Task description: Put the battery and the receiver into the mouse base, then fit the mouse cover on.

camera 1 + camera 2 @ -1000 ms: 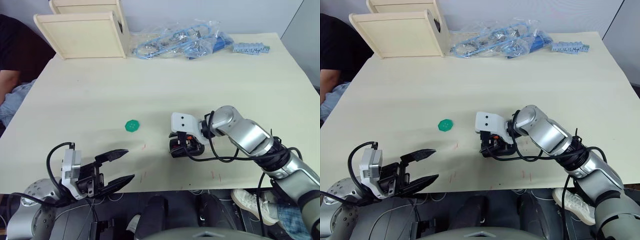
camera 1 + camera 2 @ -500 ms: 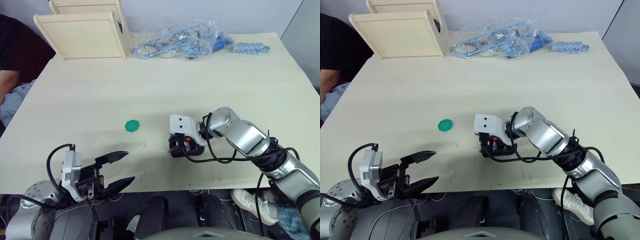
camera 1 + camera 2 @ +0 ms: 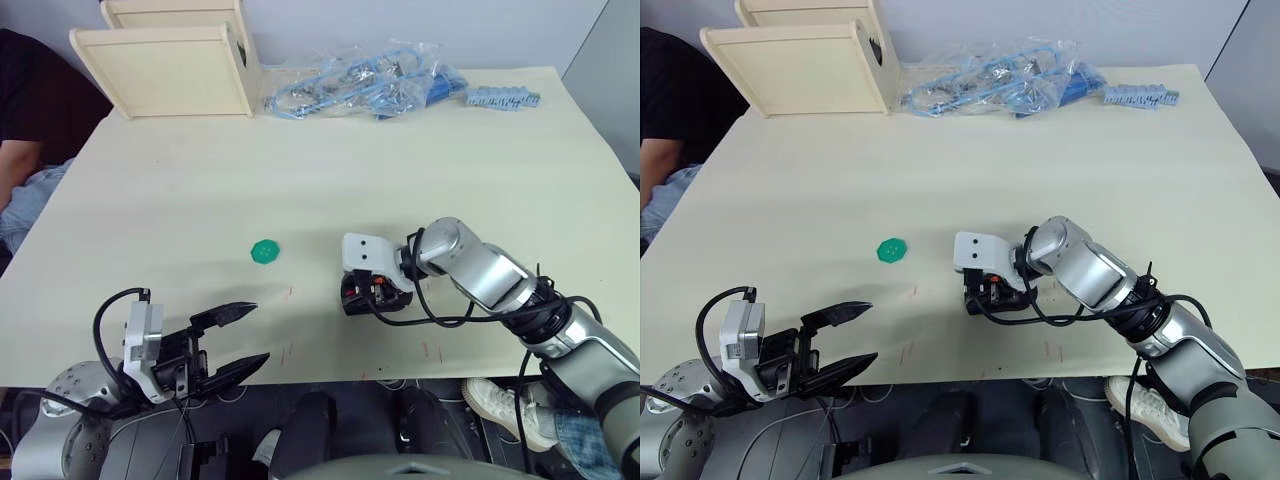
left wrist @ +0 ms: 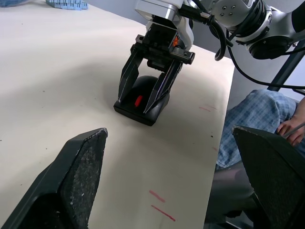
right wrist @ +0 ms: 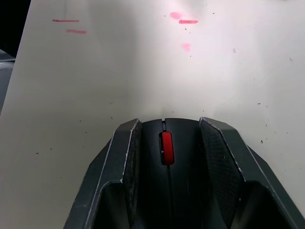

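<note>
Head views: mouse base point(image 3: 372, 297) near bench point(image 3: 400, 150) front edge, straddled by right gripper point(image 3: 375, 296); left gripper point(image 3: 240, 335) well apart, jaws wide, empty.
Left wrist: right jaws flank the sides.
Right wrist: long axis along the fingers point(image 5: 125, 157); clamped or merely bracketing, cannot tell.

Head stereo pair looked forward and down over surface point(image 3: 400, 150), from high and fairly far; both eyes shared whole scene, slightly offset. Left wrist camera sat low near surface edge, facing across it toward right gripper point(image 4: 145, 102) around mouse point(image 4: 143, 98) at middle distance. Right wrist camera looked along own jaws, very near same mouse point(image 5: 167, 157), at lower centre of frame.
</note>
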{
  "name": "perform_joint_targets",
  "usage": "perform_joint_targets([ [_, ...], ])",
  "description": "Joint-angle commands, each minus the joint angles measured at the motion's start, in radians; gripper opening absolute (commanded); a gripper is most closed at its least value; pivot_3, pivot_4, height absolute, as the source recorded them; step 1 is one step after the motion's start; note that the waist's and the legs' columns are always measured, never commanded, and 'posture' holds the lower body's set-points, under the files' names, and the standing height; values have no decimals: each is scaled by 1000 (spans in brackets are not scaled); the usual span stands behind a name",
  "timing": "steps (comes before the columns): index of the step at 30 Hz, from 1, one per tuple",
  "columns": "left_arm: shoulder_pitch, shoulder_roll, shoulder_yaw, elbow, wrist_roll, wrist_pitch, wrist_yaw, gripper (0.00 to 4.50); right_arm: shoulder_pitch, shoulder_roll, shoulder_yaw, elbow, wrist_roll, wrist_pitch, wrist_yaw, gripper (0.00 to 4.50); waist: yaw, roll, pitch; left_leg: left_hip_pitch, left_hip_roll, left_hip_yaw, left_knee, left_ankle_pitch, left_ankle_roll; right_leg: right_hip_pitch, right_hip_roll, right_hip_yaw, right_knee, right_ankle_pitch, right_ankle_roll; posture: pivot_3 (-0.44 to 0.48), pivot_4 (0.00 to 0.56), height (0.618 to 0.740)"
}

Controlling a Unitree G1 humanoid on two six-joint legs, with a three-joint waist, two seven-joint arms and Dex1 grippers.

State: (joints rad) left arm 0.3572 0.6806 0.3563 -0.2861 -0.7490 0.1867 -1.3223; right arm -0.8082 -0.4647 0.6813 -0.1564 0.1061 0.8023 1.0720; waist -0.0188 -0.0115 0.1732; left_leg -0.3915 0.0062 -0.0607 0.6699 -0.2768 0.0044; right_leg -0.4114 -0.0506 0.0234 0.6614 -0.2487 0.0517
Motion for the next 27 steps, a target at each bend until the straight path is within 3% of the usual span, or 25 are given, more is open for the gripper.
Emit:
perform_joint_targets([
  [1,7,2,23,-32,-10,-7,4,4500,38,-13,41,45,-22,5,14,2014,0,0,0,0,0,0,0,0,0,0,0,0,0,0,0,0,150,740],
  [6,2,3,22,-30,-10,-7,5,4500,59,1,-23,51,4,-39,3,2014,2,0,-1,0,0,0,0,0,0,0,0,0,0,0,0,0,150,740],
  [8,1,2,23,-28,-11,-7,6,4500,84,23,-148,13,72,-91,-10,2014,1,0,-1,0,0,0,0,0,0,0,0,0,0,0,0,0,150,740],
  [13,1,2,26,-26,-15,-4,6,4500,141,34,-317,-62,180,-131,-18,2014,2,0,0,-2,0,0,0,0,0,-1,0,0,0,0,0,0,150,740],
  [17,2,1,28,-28,-18,-2,8,4500,319,28,-519,-160,299,-245,-27,2014,6,-1,0,-2,0,-1,-1,0,0,-1,0,-1,-1,0,0,0,150,740],
  [21,-3,3,28,-26,-18,1,9,4500,410,-20,-565,-184,353,-249,5,2014,1,0,0,-2,0,0,0,0,0,0,-1,-1,-1,0,0,0,150,740],
  [27,-16,5,22,-20,-17,9,7,4500,567,17,-634,-185,408,-288,-74,2014,-1,0,0,0,1,2,-1,0,0,0,2,1,0,0,0,0,150,740],
])
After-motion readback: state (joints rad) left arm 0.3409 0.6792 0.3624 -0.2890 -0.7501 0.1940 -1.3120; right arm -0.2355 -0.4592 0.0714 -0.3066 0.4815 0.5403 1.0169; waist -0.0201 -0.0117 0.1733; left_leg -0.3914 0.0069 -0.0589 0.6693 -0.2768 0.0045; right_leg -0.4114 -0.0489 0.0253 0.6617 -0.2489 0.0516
